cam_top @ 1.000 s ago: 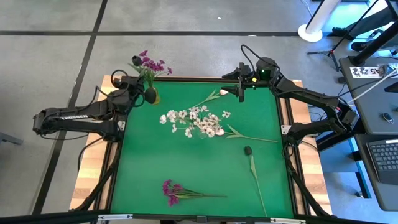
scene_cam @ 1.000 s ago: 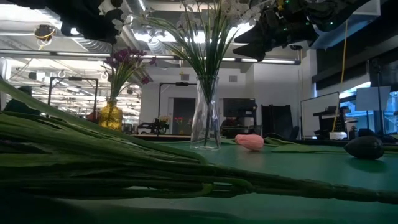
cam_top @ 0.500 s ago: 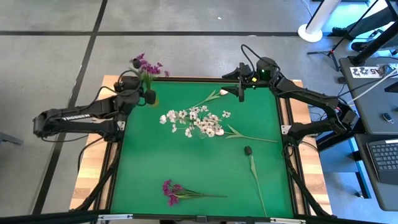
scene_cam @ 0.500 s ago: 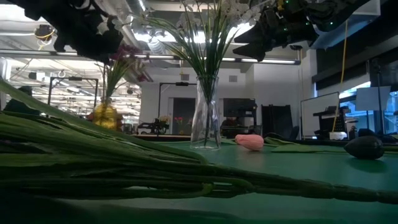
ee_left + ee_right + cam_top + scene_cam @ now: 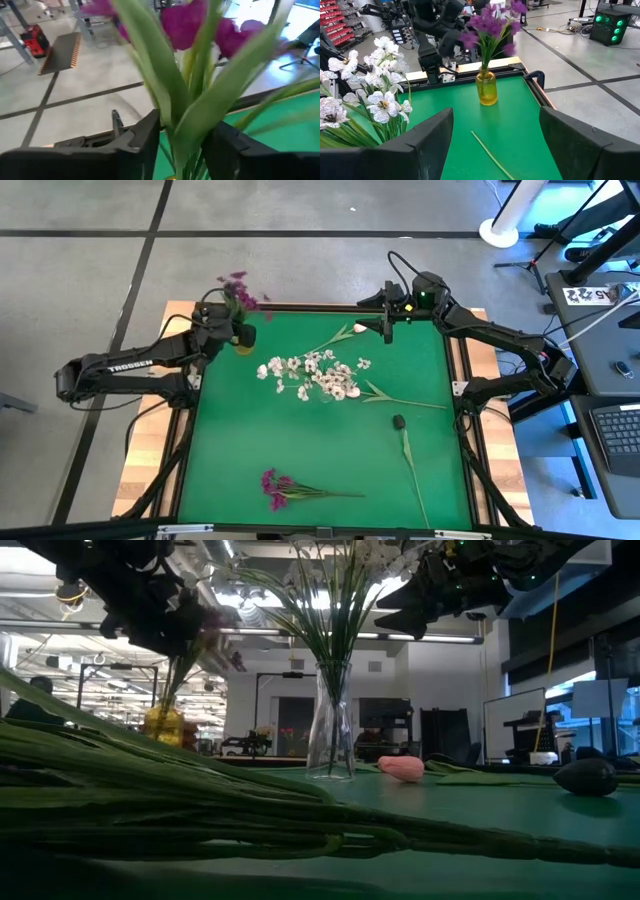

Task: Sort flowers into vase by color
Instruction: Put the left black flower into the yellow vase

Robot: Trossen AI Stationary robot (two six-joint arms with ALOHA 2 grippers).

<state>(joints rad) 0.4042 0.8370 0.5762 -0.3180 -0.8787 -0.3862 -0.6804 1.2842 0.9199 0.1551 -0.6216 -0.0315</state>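
1. The left hand [image 5: 222,322] sits at about 10 o'clock on the green surface [image 5: 320,450], its 2 fingers [image 5: 145,137] loosening around the green stems of a magenta bunch [image 5: 240,288] that stands in a small yellow vase [image 5: 486,87].
2. From the left wrist the vase itself is almost cut off; only stems and blurred purple heads [image 5: 187,22] fill the view.
3. In the low view the arm's dark bulk hides most of that bunch, and the yellow vase [image 5: 163,724] looks tilted.
4. The right hand [image 5: 388,328] hovers near 1 o'clock with its fingers [image 5: 427,145] spread wide, grasping nothing.
5. White blossom sprays [image 5: 310,375] spread over the middle of the surface from a clear glass vase [image 5: 331,720]; from above the glass is hard to make out.
6. A pale pink bud [image 5: 359,328] lies near 12 o'clock.
7. A second magenta cluster [image 5: 277,485] lies at 7 o'clock.
8. A stem with a small dark bud lies at 5 o'clock.
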